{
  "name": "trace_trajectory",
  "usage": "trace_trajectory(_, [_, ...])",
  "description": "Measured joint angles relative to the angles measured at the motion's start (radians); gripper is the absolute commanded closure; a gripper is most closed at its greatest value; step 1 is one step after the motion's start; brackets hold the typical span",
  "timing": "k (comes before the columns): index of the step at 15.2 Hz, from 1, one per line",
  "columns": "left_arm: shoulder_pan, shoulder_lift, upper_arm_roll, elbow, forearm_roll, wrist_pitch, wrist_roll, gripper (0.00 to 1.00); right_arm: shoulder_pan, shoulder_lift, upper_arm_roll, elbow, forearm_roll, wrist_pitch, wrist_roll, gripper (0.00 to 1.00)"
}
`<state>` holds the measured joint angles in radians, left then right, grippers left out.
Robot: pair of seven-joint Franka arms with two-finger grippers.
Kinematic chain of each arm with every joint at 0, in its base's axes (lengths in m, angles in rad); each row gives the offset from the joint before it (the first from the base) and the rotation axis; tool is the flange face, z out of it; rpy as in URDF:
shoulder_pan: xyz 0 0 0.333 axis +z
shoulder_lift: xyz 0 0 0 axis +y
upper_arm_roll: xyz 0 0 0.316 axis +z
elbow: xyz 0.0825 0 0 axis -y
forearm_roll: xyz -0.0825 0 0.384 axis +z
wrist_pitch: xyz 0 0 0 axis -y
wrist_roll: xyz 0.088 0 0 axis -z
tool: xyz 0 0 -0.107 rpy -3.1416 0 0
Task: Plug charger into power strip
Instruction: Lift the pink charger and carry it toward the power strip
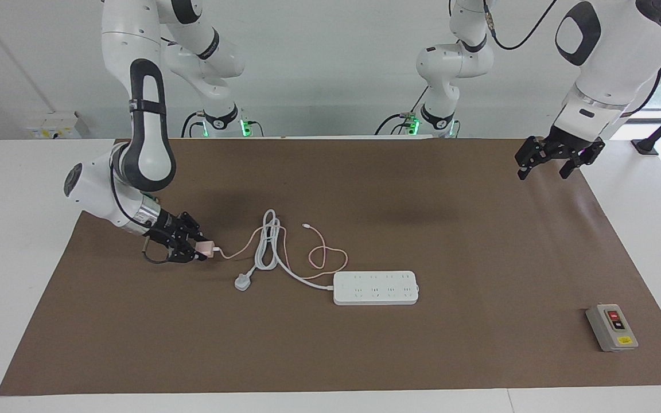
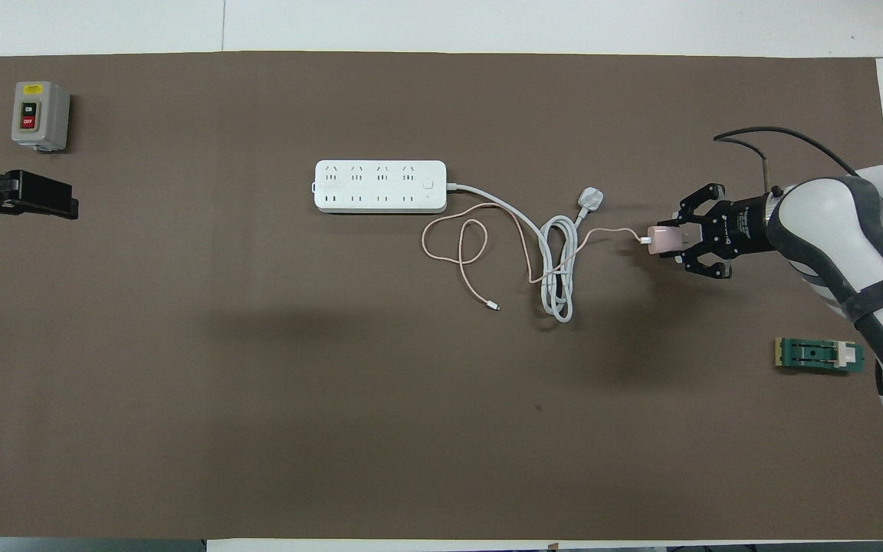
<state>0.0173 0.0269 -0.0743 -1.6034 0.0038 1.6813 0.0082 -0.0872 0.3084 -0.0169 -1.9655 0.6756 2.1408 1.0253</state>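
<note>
The small pale-pink charger [image 1: 207, 248] [image 2: 662, 238] is held in my right gripper [image 1: 201, 250] [image 2: 671, 240], shut on it low over the mat toward the right arm's end of the table. Whether the charger touches the mat I cannot tell. Its thin pink cable [image 1: 323, 256] [image 2: 471, 247] trails in loops toward the power strip [image 1: 375, 287] [image 2: 380, 185], a long white block lying flat mid-table. My left gripper [image 1: 543, 171] [image 2: 66, 204] hangs open in the air over the mat's edge at the left arm's end, waiting.
The strip's thick white cord [image 1: 267, 244] [image 2: 559, 268] lies coiled between charger and strip, ending in a grey-white three-pin plug [image 1: 242, 281] [image 2: 591, 199]. A grey switch box [image 1: 611, 327] [image 2: 41, 115] sits at the left arm's end. A small green part [image 2: 818, 355] lies near the right arm.
</note>
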Motion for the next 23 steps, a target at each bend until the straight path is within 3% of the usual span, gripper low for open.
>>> trace_trajectory(5, [0.0,0.0,0.0,0.0,0.0,0.0,0.0,0.0,0.025,-0.05,0.001,0.059,-0.021,-0.012,0.046,1.0])
trace_trajectory(10, [0.0,0.0,0.0,0.0,0.0,0.0,0.0,0.0,0.055,-0.093,0.004,0.167,-0.146,-0.111,0.207,1.0])
trace_trajectory(17, [0.0,0.0,0.0,0.0,0.0,0.0,0.0,0.0,0.139,-0.098,0.011,0.32,-0.245,-0.178,0.388,1.0])
trace_trajectory(23, [0.0,0.0,0.0,0.0,0.0,0.0,0.0,0.0,0.178,-0.098,0.012,0.354,-0.277,-0.177,0.466,1.0])
